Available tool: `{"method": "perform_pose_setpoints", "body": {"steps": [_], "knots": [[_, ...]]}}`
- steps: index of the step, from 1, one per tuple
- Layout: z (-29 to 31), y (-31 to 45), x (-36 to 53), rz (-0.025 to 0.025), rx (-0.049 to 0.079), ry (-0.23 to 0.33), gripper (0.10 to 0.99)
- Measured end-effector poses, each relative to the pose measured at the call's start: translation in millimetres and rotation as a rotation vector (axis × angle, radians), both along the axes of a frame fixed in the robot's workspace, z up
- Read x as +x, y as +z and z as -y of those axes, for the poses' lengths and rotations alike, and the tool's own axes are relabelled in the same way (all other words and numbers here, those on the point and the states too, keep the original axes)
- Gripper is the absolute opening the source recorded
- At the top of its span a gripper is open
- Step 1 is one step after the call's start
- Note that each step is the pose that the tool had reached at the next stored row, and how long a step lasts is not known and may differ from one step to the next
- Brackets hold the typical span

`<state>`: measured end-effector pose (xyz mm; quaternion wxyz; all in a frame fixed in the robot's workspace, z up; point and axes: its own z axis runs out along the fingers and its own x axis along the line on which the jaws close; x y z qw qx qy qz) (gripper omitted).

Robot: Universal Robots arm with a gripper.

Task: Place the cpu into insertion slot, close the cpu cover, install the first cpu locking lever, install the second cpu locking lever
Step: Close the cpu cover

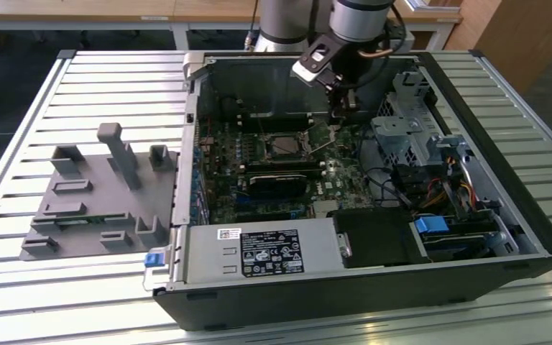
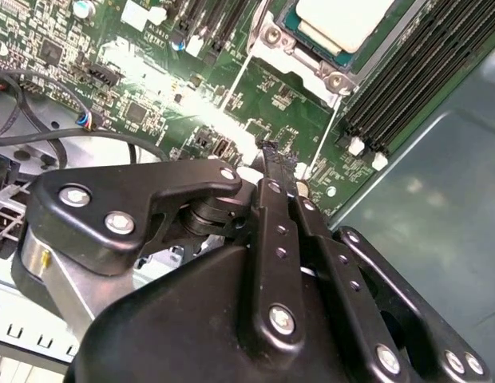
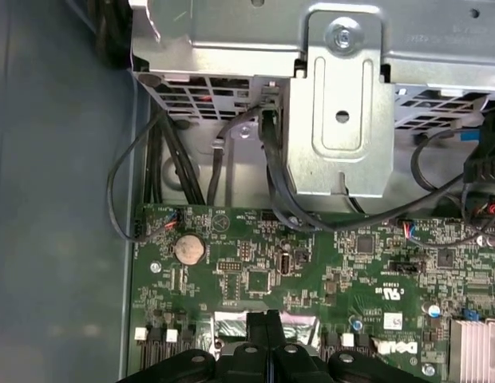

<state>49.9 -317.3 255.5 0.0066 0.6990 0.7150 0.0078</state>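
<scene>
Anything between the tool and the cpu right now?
Nothing visible blocks it. In the second wrist view the cpu sits in its socket, with open motherboard between it and the tool. A thin metal lever runs from the socket's corner toward the tool, along the path rather than across it.

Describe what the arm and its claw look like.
The arm is a silver-grey cylinder with a dark band, and a black-and-silver box is fixed at its wrist. A dark cable curves beside it. The claw is matte black: flat linkage bars joined by shiny silver rivets, narrowing to two slim fingers.
</scene>
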Motion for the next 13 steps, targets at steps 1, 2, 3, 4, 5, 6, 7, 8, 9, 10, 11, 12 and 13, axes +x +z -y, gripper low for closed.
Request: {"method": "perform_pose_setpoints", "body": {"steps": [1, 2, 3, 4, 5, 6, 7, 8, 9, 10, 11, 12, 13], "knots": [[-0.3, -0.4, 1.0, 0.0000, 0.000, 0.000, 0.122], [-0.7, -0.9, 1.9, 0.0000, 0.000, 0.000, 0.122], [-1.1, -1.4, 2.8, -0.0001, 0.000, 0.000, 0.122], [-1.6, -1.9, 3.6, 0.0000, 0.000, 0.000, 0.122], [-2.2, -2.4, 4.5, 0.0000, 0.000, 0.000, 0.122], [-2.9, -2.8, 5.3, 0.0000, 0.000, 0.000, 0.122], [-3.5, -3.3, 6.2, 0.0000, 0.000, 0.000, 0.122], [-4.0, -3.7, 7.0, 0.0001, 0.000, 0.000, 0.122], [-4.3, -4.1, 7.9, 0.0001, 0.000, 0.000, 0.122], [-4.5, -4.5, 8.8, 0.0000, 0.000, 0.000, 0.122], [-4.7, -4.8, 9.8, 0.0000, 0.000, 0.000, 0.122], [-4.9, -5.1, 10.8, 0.0000, 0.000, 0.000, 0.122], [-5.1, -5.4, 11.9, 0.0000, 0.000, 0.000, 0.122]]}}
